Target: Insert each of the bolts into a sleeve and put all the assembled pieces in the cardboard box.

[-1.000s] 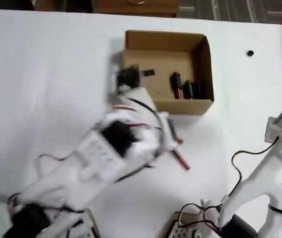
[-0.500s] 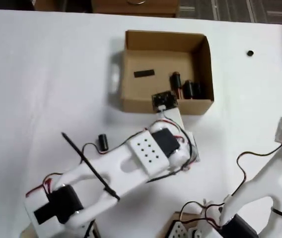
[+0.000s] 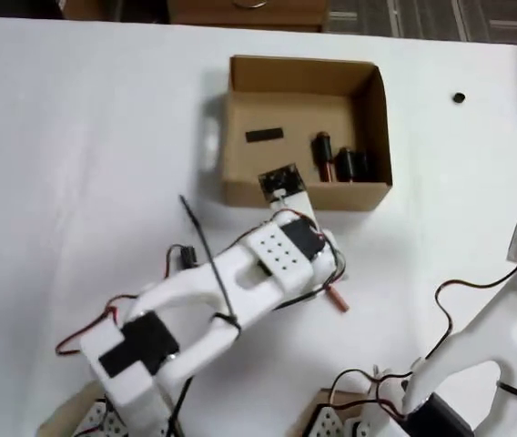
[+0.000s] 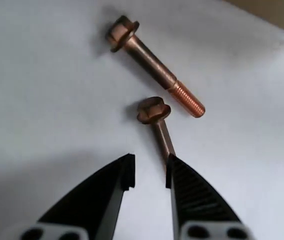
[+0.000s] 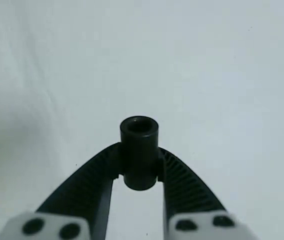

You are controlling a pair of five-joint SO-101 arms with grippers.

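Bolts (image 4: 154,65) lie loose on the table (image 4: 42,100), two side by side; grasping looks the step in hand, the left gripper (image 4: 149,172) spread beside the shank of the nearer bolt (image 4: 157,120); the right gripper (image 5: 138,165) pinches a sleeve (image 5: 139,132) upright; next, centre the shank, then close.

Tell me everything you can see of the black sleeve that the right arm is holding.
The black sleeve is a short, thick-walled cylinder, matte and dark; it may be plastic or blackened metal. The end that points away from the right gripper is open and shows a round bore, and no bolt sticks out of it. The ribbed black jaws clamp its lower half, one on each side. Behind it is the white table; whether the sleeve touches the table, I cannot tell.
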